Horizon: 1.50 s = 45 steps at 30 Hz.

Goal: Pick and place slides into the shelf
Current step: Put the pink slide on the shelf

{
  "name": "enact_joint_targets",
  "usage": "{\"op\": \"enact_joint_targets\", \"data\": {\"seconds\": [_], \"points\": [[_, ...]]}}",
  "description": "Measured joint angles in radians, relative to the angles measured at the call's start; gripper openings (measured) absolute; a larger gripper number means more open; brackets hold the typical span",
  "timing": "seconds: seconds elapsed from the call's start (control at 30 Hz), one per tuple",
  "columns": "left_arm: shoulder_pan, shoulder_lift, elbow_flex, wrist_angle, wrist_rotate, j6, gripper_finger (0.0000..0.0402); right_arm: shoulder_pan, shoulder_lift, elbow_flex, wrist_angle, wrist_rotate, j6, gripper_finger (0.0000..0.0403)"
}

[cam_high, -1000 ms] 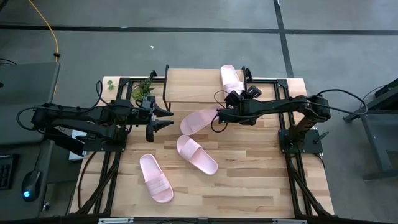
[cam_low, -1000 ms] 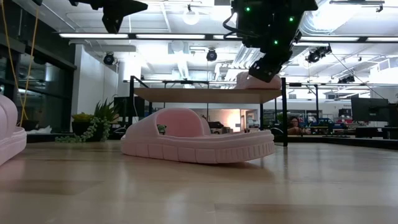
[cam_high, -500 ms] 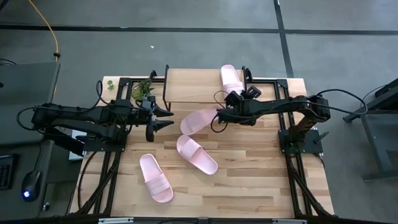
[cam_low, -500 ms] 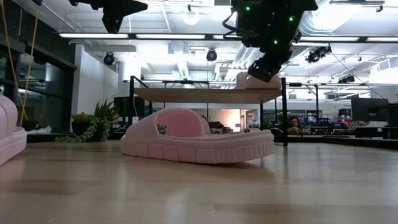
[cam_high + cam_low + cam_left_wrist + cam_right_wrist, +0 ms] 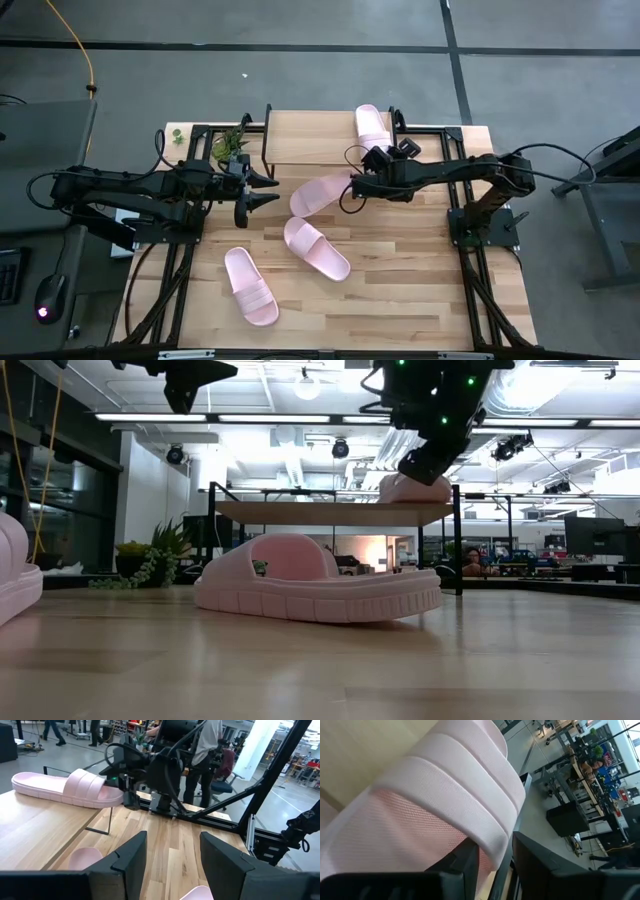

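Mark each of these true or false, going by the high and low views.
1. One slide lies on the shelf. True.
2. Four slides lie on the tabletop. False: three lie there, one near the shelf, one mid-table, one toward the front left.
3. The left gripper holds a slide. False: it is open and empty.
4. The right gripper is beside the shelf's right end. True.
5. A small plant stands left of the shelf. True.
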Motion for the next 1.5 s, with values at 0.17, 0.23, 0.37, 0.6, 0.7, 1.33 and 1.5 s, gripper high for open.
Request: {"op": "enact_joint_targets", "data": {"seconds": [0.17, 0.23, 0.37, 0.6, 0.7, 1.33, 1.5], "points": [[0.000, 0.000, 0.000, -0.004, -0.013, 0.000, 0.0166, 0.009, -0.020, 0.000, 0.005, 0.000, 0.005, 0.0106], [0.000, 0.000, 0.000, -0.004, -0.014, 0.000, 0.0166, 0.011, -0.024, 0.000, 0.006, 0.000, 0.008, 0.0106], [0.000, 0.000, 0.000, -0.004, -0.014, 0.000, 0.0166, 0.011, -0.025, 0.000, 0.006, -0.002, 0.006, 0.0106], [0.000, 0.000, 0.000, -0.004, -0.014, 0.000, 0.0166, 0.004, -0.025, 0.000, 0.006, -0.079, -0.012, 0.0106], [0.000, 0.000, 0.000, -0.004, -0.014, 0.000, 0.0166, 0.004, -0.025, 0.000, 0.006, -0.084, -0.010, 0.0106], [0.000, 0.000, 0.000, -0.004, -0.014, 0.000, 0.0166, 0.004, -0.029, 0.000, 0.013, -0.076, -0.011, 0.0106], [0.000, 0.000, 0.000, -0.005, -0.014, 0.000, 0.0166, 0.012, -0.065, 0.000, 0.022, -0.084, -0.008, 0.0106]]}}
